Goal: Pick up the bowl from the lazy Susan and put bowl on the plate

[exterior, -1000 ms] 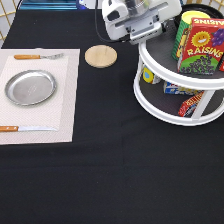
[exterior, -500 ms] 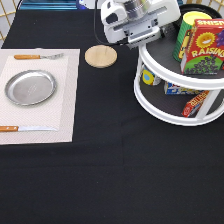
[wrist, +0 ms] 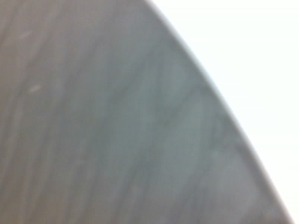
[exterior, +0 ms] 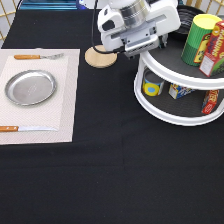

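- Lying on the upper tier of the lazy Susan, at the exterior view's top right, the bowl is seen only as a dark curved part; the rest is hidden behind the tool.
- The tool is placed over the edge of the upper tier that faces the exterior view's left, just beside the bowl and well apart from the plate.
- Whether the tool is open or closed cannot be told, and nothing can be seen to be held by it.
- In the wrist view, a grey area bounded by a curved white band is shown and nothing more.
- The plate is set on a pale placemat at the exterior view's left, with nothing resting on it.
- Items counted on the black surface:
  - one plate
  - one fork above the plate
  - one knife below the plate
  - one wooden disc between the placemat and the lazy Susan
- Items counted on the lazy Susan:
  - on the upper tier, besides the bowl, one yellow-green canister and one red box
  - on the lower tier, three small packaged goods
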{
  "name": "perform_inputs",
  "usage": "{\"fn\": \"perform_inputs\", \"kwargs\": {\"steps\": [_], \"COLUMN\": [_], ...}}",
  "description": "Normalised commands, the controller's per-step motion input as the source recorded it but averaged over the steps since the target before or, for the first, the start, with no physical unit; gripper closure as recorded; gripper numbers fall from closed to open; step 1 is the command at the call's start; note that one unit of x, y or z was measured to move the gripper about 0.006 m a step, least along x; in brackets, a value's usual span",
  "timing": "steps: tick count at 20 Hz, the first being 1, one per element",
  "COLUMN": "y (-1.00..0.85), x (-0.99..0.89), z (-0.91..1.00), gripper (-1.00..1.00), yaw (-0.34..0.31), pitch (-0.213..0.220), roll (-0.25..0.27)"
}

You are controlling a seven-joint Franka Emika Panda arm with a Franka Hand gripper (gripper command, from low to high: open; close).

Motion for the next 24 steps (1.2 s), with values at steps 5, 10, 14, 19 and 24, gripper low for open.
{"fn": "perform_inputs", "kwargs": {"steps": [5, 10, 14, 19, 24], "y": [0.07, 0.03, -0.12, -0.19, -0.07], "x": [0.92, 0.75, 0.14, -0.16, -0.74], "z": [0.00, 0.16, 0.82, 1.00, 0.91], "gripper": [-1.00, -1.00, -1.00, -1.00, -1.00], "yaw": [0.079, 0.086, 0.023, -0.007, -0.006], "pitch": [0.057, 0.078, -0.003, -0.080, -0.153], "roll": [0.001, 0.000, -0.037, -0.063, -0.092]}}
